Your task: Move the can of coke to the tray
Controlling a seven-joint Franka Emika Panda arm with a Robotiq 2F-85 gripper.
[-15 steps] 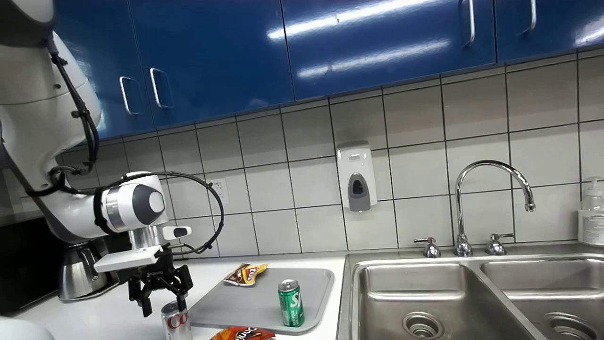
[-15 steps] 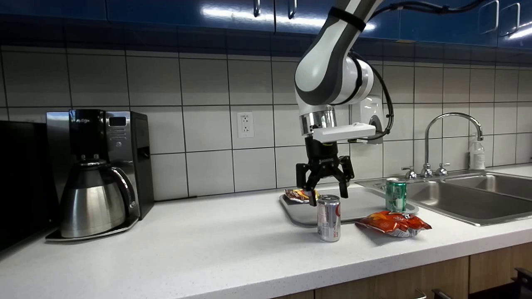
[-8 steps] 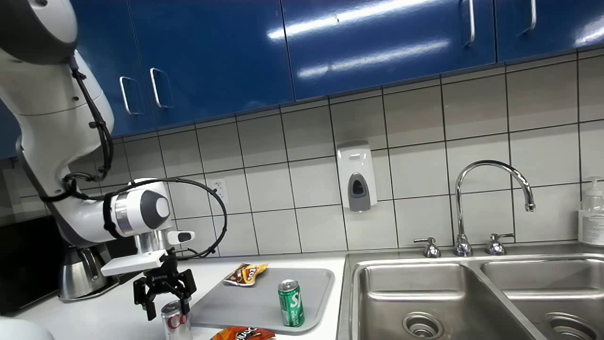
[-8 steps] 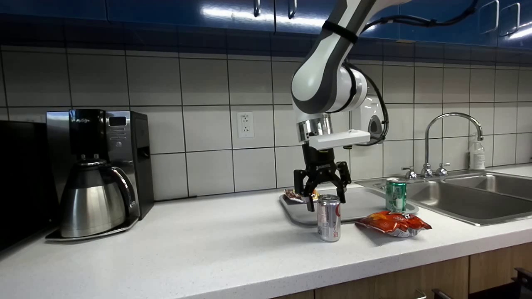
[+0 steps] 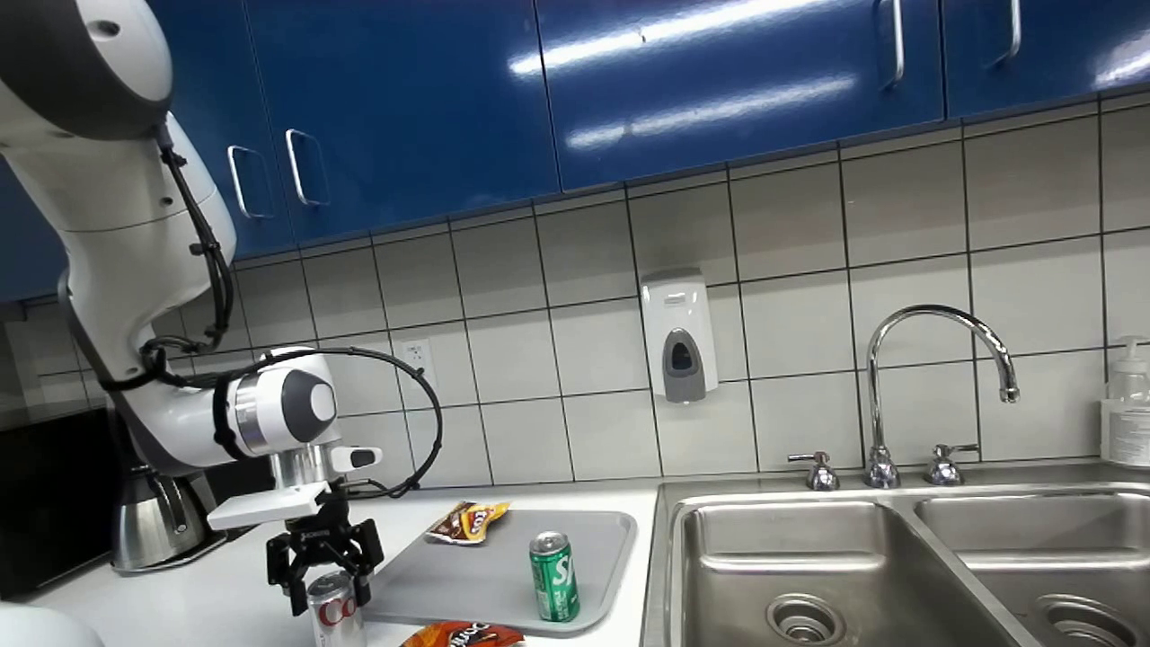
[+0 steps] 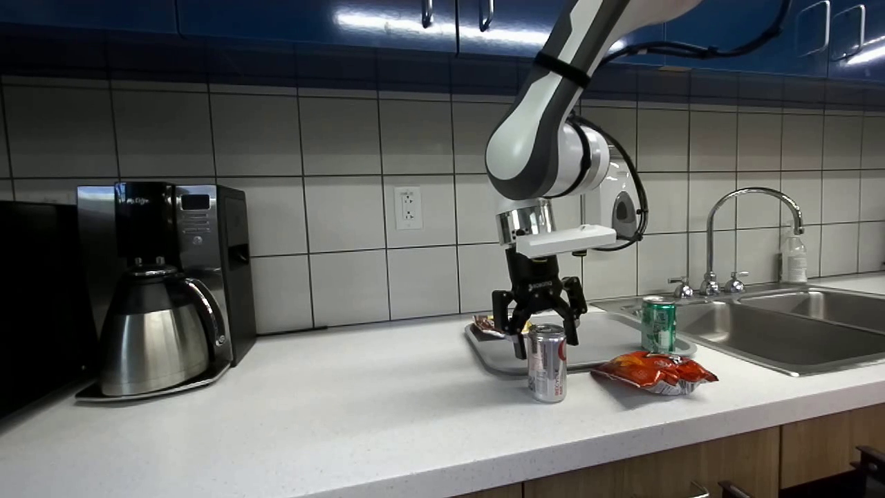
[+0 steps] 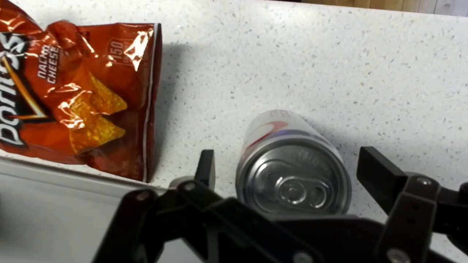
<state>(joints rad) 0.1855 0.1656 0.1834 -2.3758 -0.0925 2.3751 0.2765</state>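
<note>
The can of coke is a silver can with red lettering. It stands upright on the white counter beside the tray, in an exterior view (image 5: 338,622), in an exterior view (image 6: 547,373) and in the wrist view (image 7: 292,171). My gripper (image 6: 546,346) is open, pointing down, with its fingers on either side of the can's top. In the wrist view, the gripper (image 7: 291,173) shows a gap between each finger and the can. The grey tray (image 5: 485,575) lies flat behind the can. Its edge shows at the lower left of the wrist view (image 7: 55,212).
A green can (image 5: 554,580) stands on the tray near its front right corner. A brown and yellow snack bag (image 5: 467,522) lies at the tray's back. A red chip bag (image 6: 657,373) lies on the counter beside the can. A steel sink (image 6: 767,339) and a coffee maker (image 6: 162,290) flank the area.
My gripper has come down, so its fingertips now reach below the can's rim. It also moved a little to the right in an exterior view. The can has not moved.
</note>
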